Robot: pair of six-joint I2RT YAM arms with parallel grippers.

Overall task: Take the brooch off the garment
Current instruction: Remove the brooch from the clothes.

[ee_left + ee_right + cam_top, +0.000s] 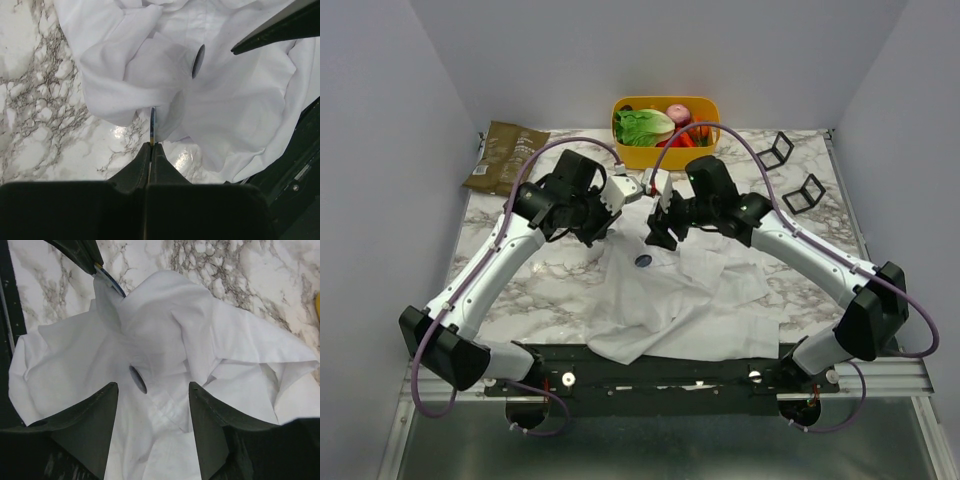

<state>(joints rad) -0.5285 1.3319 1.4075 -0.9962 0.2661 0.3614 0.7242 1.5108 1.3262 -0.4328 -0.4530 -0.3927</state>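
The white shirt (690, 300) lies crumpled on the marble table, in front of both arms. The brooch (643, 261), a small dark round disc, is pinned to its upper left part. It also shows in the left wrist view (198, 61) and the right wrist view (138, 379). My left gripper (603, 228) is shut (151, 144) on a raised edge of the shirt, where a thin blue and yellow strip sticks out of the jaws. My right gripper (658, 238) is open (152, 386) just above the brooch, which lies between its fingers, nearer the left one.
A yellow basket (665, 155) of vegetables stands at the back centre. A brown bag (505, 155) lies at the back left. Two black stands (775, 150) (805, 192) are at the back right. A black rail (650, 360) runs along the near edge.
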